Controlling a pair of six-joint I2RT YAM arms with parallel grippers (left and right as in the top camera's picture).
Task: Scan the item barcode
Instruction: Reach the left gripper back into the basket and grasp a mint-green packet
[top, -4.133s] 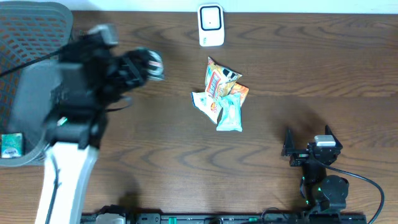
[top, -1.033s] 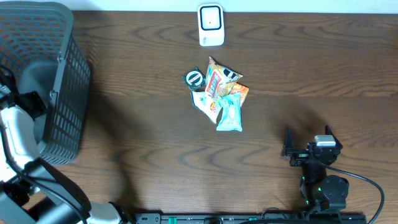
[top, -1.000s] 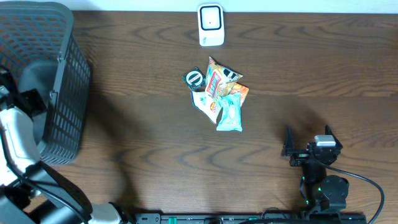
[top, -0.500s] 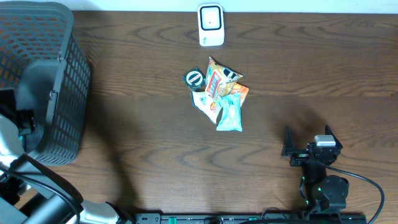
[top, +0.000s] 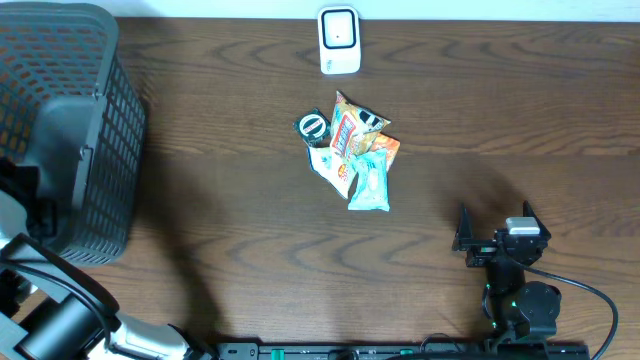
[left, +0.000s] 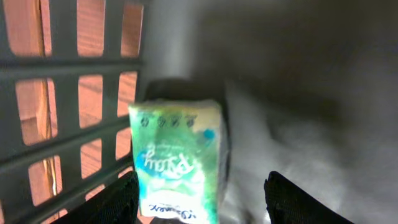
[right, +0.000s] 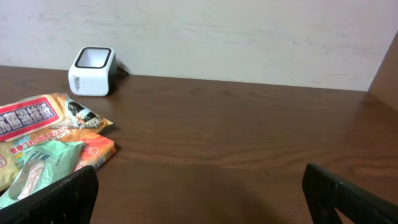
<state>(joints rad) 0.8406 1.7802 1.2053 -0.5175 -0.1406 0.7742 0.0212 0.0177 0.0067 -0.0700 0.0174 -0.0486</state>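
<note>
We see the left pincer inside the grey basket, fingers apart with a green packet between them, right pincer wide apart above the surface, snack packets heaped mid-surface, white scanner at far edge.

The overhead view looks straight down on the whole table, taking in the scanner at the far edge, the packets just before it and the basket well to its left. The right wrist view sits low over the table, facing level toward the scanner and the wall behind it; it shares scanner and packets with the overhead. The left wrist view is close inside the basket, facing a green box.
</note>
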